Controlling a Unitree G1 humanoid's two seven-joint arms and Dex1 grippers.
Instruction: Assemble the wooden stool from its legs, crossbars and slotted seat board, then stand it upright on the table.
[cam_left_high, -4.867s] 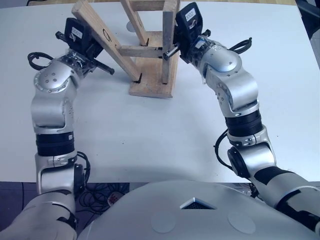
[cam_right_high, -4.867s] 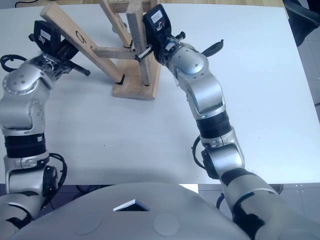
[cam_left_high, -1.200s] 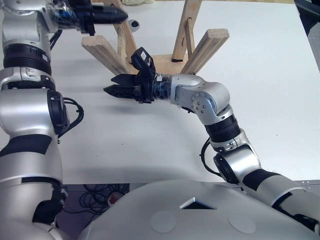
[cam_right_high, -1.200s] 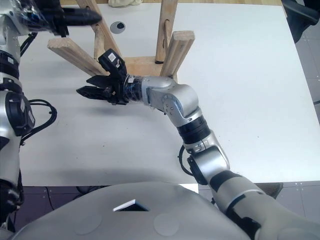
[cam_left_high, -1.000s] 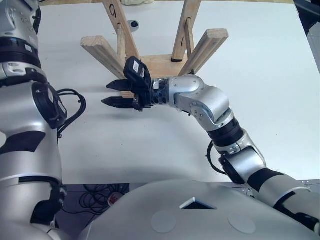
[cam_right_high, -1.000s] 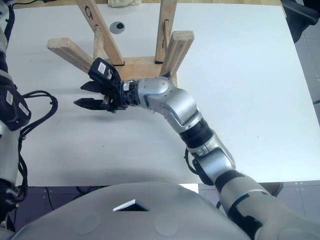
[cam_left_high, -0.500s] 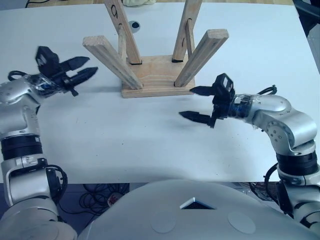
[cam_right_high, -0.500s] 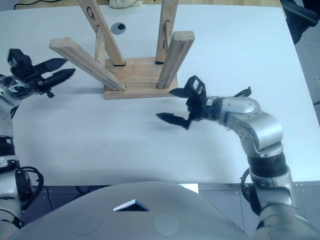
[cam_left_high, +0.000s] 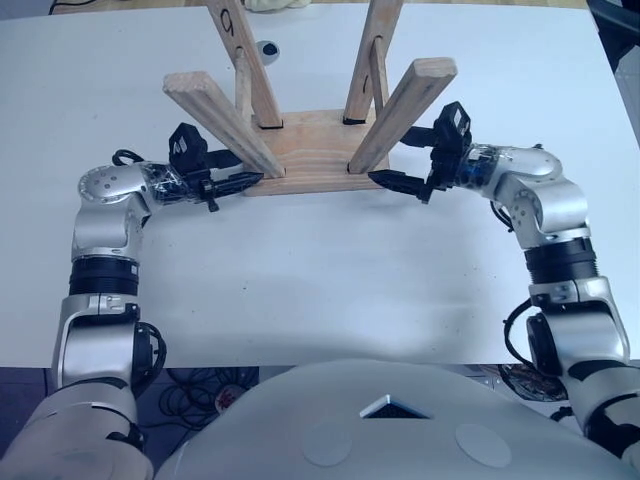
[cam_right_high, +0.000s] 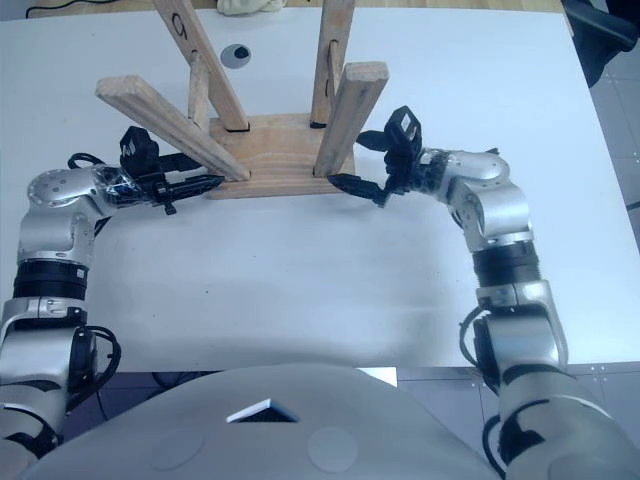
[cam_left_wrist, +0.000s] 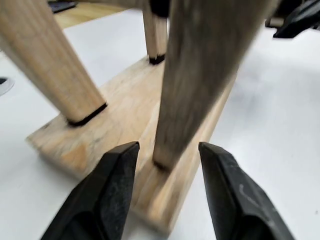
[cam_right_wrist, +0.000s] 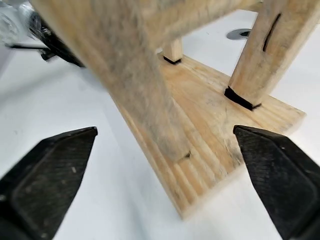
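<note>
Wooden stool (cam_left_high: 310, 120) parts are all joined up, and the stool sits upside down at 12 o'clock on the white table (cam_left_high: 300, 280). Its seat board (cam_left_high: 310, 150) lies flat on the table and its four legs (cam_left_high: 405, 105) stick up and lean outward. We see a thin crossbar (cam_left_high: 243, 85) between the two legs on our left side.

Our left gripper (cam_left_high: 250, 180) is at the 9 o'clock end of the seat board. It is partly open, with one finger on each side of the bottom of the leg (cam_left_wrist: 200, 75) there. The fingers do not touch the leg.

Our right gripper (cam_left_high: 388, 158) is at the 3 o'clock end of the seat board, just beside the bottom of the leg there. It is spread wide and holds nothing.

A small round grey disc (cam_left_high: 266, 47) lies on the table at 12 o'clock, behind the stool.
</note>
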